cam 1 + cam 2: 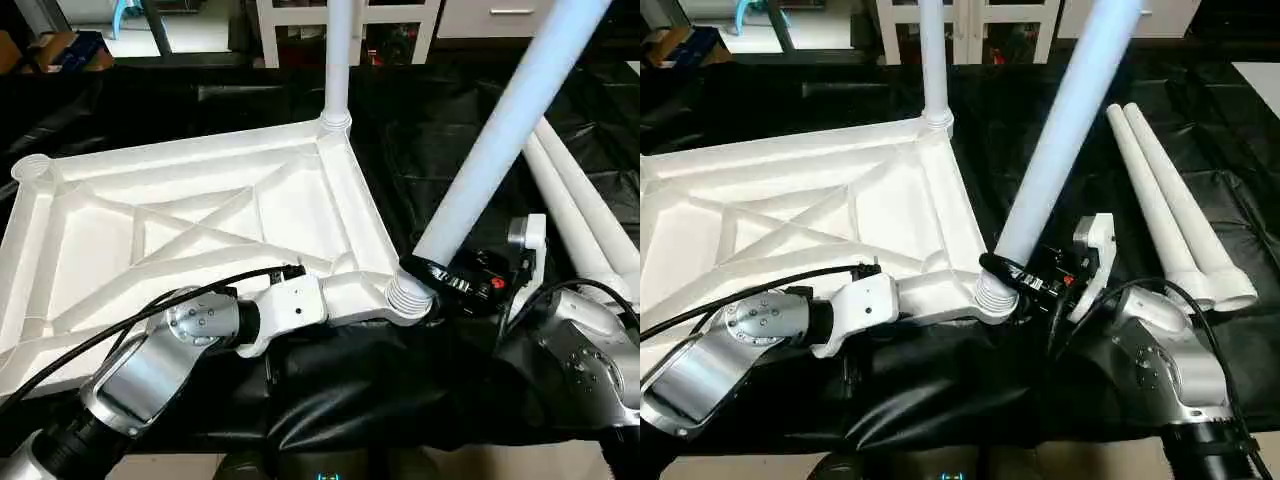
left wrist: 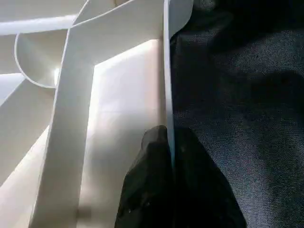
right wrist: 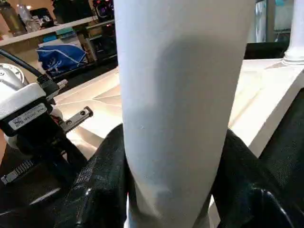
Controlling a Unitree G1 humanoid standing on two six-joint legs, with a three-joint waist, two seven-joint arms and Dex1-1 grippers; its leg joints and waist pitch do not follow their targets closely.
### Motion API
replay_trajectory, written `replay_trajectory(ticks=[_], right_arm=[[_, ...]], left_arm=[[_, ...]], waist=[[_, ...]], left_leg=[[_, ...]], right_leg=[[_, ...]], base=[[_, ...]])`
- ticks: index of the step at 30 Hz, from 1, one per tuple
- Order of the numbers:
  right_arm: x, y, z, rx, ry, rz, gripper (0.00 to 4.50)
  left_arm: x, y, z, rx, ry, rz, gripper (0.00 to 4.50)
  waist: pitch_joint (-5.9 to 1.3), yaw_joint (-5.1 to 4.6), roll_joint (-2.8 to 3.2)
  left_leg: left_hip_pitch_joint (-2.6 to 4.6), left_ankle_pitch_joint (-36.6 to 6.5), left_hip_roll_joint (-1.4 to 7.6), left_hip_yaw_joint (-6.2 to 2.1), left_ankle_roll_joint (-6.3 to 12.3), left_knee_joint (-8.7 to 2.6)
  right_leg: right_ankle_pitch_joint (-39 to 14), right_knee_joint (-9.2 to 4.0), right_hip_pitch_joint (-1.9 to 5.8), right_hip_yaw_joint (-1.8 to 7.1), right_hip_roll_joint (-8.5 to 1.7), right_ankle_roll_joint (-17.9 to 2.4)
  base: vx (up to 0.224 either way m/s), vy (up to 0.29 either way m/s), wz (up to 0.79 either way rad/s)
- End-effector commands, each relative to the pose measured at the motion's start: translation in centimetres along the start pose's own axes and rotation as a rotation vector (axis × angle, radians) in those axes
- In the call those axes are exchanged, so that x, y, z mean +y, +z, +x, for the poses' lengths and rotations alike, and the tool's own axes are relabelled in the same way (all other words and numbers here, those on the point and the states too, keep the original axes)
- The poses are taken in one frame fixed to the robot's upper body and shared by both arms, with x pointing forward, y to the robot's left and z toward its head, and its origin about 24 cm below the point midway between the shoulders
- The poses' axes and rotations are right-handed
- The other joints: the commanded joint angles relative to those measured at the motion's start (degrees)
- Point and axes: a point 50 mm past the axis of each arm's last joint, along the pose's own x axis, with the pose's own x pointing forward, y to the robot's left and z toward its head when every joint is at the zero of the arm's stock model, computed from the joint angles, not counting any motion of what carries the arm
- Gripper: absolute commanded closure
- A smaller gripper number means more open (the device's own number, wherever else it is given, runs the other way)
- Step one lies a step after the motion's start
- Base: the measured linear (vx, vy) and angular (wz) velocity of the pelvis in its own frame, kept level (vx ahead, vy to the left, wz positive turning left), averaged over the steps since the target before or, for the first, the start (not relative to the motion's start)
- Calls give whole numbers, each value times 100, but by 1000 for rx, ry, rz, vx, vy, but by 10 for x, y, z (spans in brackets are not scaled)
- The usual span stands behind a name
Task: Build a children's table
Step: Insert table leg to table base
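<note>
On the left, the top (image 1: pixel 190 225) lies upside down on a black sheet (image 1: pixel 970 400), its X-ribbed underside facing up. One leg (image 1: pixel 338 60) stands upright in the far corner socket. A second leg (image 1: pixel 1060 130) sits in the near right socket (image 1: pixel 992 293), its ribbed end at the socket mouth, and leans away to the right. Two more legs (image 1: pixel 1170 205) lie side by side on the sheet, to the right of the top and apart from it.

Left gripper (image 2: pixel 168 142): black fingers (image 2: pixel 147 190) pressed together on the thin near rim of the top, one on each side of the wall, beside the near right socket.

Right gripper (image 3: pixel 175 199): fingers (image 3: pixel 102 180) set on either side of the leaning leg just above its ribbed end, clamped on the tube, as the right wrist view shows.

An empty round socket (image 1: pixel 32 167) marks the far left corner
</note>
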Motion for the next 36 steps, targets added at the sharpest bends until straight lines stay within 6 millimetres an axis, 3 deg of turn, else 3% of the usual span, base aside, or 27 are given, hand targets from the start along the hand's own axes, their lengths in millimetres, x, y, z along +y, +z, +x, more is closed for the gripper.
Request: replay_trajectory(ticks=[1, 3, 6, 8, 14, 19, 26, 29, 30, 31, 34, 36], right_arm=[[15, -52, -13, 196, 1, 188, 264], [19, -56, -16, 224, 8, 171, 264], [25, -62, -21, 293, 27, 111, 264], [26, -64, -22, 312, 33, 94, 264], [32, -69, -21, 376, 79, 43, 264], [36, -72, -19, 402, 109, 50, 264], [32, -77, -10, 471, 133, 37, 264], [33, -75, 1, 458, 153, -13, 264], [34, -74, 4, 455, 153, -30, 264], [34, -74, 7, 454, 152, -56, 264], [33, -74, 10, 435, 129, -75, 264], [33, -75, 10, 428, 124, -68, 264]], left_arm=[[7, -20, -3, 82, 81, -53, 450], [8, -20, -3, 82, 81, -53, 450], [9, -20, -3, 83, 81, -51, 450], [9, -20, -3, 84, 80, -51, 450], [9, -19, -2, 86, 79, -46, 450], [8, -20, -2, 90, 79, -45, 450], [7, -19, -1, 84, 72, -38, 450], [6, -18, 1, 80, 69, -36, 450], [6, -18, 1, 80, 68, -35, 450], [6, -18, 1, 81, 67, -35, 450], [5, -18, 1, 80, 66, -38, 450], [5, -19, 1, 79, 64, -41, 450]], waist=[[-172, 3, -94], [-180, 18, -96], [-175, 55, -92], [-174, 57, -78], [-152, 44, -89], [-161, 40, -79], [-148, 24, -70], [-65, -24, -96], [-46, -52, -95], [-53, -78, -85], [-93, -133, -75], [-91, -134, -75]], left_leg=[[84, -2114, 196, -139, 266, -366], [64, -2035, 192, -137, 279, -366], [99, -2021, 197, -109, 284, -360], [69, -1958, 192, -118, 294, -369], [84, -2228, 193, -146, 238, -390], [85, -2213, 202, -146, 240, -403], [101, -2344, 200, -155, 194, -422], [131, -2899, 178, -210, 89, -449], [179, -3189, 148, -249, 18, -424], [191, -3273, 138, -286, -13, -433], [117, -3224, 137, -387, 20, -500], [122, -3148, 147, -382, 75, -511]], right_leg=[[-3353, -614, 108, 233, -312, -505], [-3202, -592, 130, 230, -311, -555], [-3105, -600, 111, 242, -303, -564], [-3053, -584, 137, 237, -310, -582], [-3523, -637, 113, 234, -323, -438], [-3328, -635, 115, 230, -311, -468], [-3463, -660, 102, 217, -306, -435], [-4359, -739, 64, 188, -339, -255], [-4901, -818, 36, 155, -356, -80], [-4990, -838, 45, 139, -359, -9], [-4492, -796, 147, 120, -365, -99], [-4207, -780, 129, 156, -352, -224]], base=[[0, 0, 0], [0, 0, 0], [0, 0, 0], [0, 0, 0], [0, 0, 0], [0, 0, 0], [0, 0, 0], [0, 0, 0], [0, 0, 0], [0, 0, 0], [0, 0, 0], [0, 0, 0]])
